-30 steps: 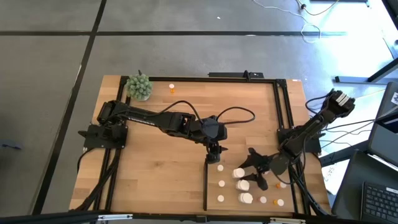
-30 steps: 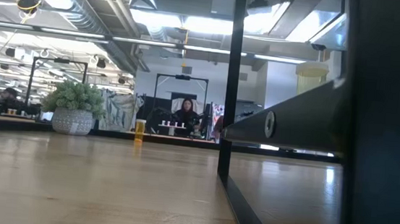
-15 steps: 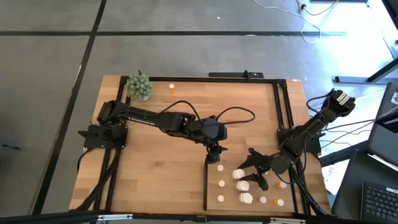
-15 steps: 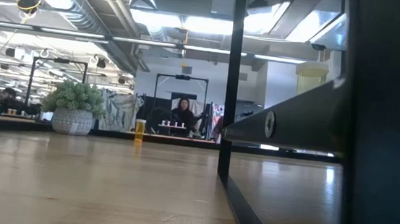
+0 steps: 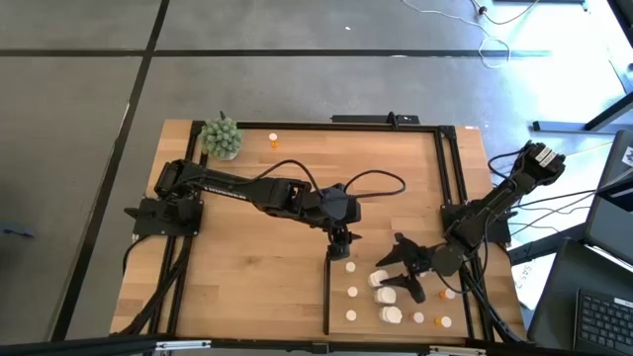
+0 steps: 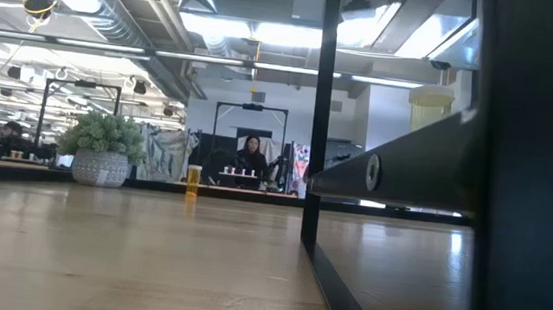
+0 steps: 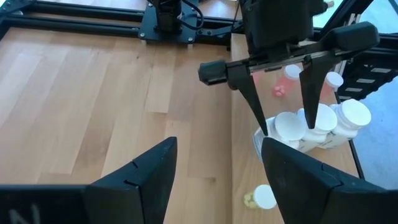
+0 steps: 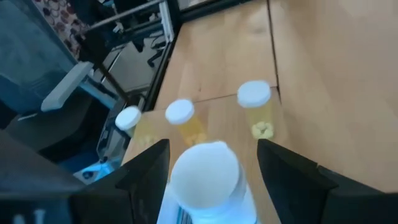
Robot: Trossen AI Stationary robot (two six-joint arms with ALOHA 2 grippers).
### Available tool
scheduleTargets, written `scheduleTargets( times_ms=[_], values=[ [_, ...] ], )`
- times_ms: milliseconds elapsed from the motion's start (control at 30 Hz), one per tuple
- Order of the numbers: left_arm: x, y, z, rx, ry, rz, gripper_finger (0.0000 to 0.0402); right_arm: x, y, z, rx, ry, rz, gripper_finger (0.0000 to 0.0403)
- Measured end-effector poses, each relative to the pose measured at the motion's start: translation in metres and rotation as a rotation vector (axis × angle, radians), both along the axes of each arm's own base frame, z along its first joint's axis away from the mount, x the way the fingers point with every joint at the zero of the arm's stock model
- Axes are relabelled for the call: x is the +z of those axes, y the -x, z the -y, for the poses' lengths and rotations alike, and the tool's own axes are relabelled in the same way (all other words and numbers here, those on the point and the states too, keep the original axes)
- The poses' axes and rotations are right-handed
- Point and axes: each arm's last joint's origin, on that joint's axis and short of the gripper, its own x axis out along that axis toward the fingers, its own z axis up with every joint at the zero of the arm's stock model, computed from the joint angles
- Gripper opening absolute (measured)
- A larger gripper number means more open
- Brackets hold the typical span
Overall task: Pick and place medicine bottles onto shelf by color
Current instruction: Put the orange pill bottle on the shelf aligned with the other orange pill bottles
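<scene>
The shelf (image 5: pixel 368 259) is the pale wood panel at the table's near right, with a black strip (image 5: pixel 327 292) along its left side. Several medicine bottles stand on it: small white ones (image 5: pixel 351 293), chunky white ones (image 5: pixel 393 315) and orange ones (image 5: pixel 445 321). One orange bottle (image 5: pixel 273 140) stands alone at the far edge. My right gripper (image 5: pixel 391 275) is open, with a finger on either side of a chunky white bottle (image 8: pixel 205 171). My left gripper (image 5: pixel 339 245) hovers open over the shelf's far left corner, with nothing between its fingers (image 7: pixel 143 177). My right gripper comes at the chunky white bottle from the table's right, slanting down, and its fingers (image 8: pixel 283 174) flank the white cap (image 8: pixel 205 163). A gap shows beside the cap on each side. I cannot tell whether a finger touches the bottle's body lower down.
A green plant ball (image 5: pixel 222 138) sits at the far left corner. Black frame rails (image 5: pixel 450 168) run along the table's right and far sides. Bare wood (image 5: pixel 247 267) lies left of the shelf. A small bottle (image 7: pixel 260 197) stands upright below my left gripper.
</scene>
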Motion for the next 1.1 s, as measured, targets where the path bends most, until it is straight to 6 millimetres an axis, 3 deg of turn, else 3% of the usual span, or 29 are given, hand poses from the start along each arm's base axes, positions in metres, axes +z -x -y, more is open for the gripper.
scheduleTargets(
  times_ms=[200,433,700,933,1100],
  values=[
    [-0.002,0.001,-0.001,-0.001,-0.008,-0.024,0.0227,0.007,0.002,0.003,-0.027,-0.010,0.038,0.0244],
    [-0.003,0.007,-0.008,0.020,-0.027,-0.086,0.0226,0.032,0.010,0.011,-0.006,0.021,0.162,0.0244],
    [0.013,0.040,-0.053,0.212,0.043,-0.231,0.0226,0.079,0.015,0.019,0.022,0.146,0.293,0.0244],
    [0.023,0.065,-0.091,0.384,0.061,-0.311,0.0226,0.123,0.012,0.037,-0.065,0.328,0.033,0.0244],
    [0.021,0.085,-0.128,0.506,0.081,-0.433,0.0226,0.152,0.012,0.055,-0.137,0.357,-0.030,0.0244]
  ],
)
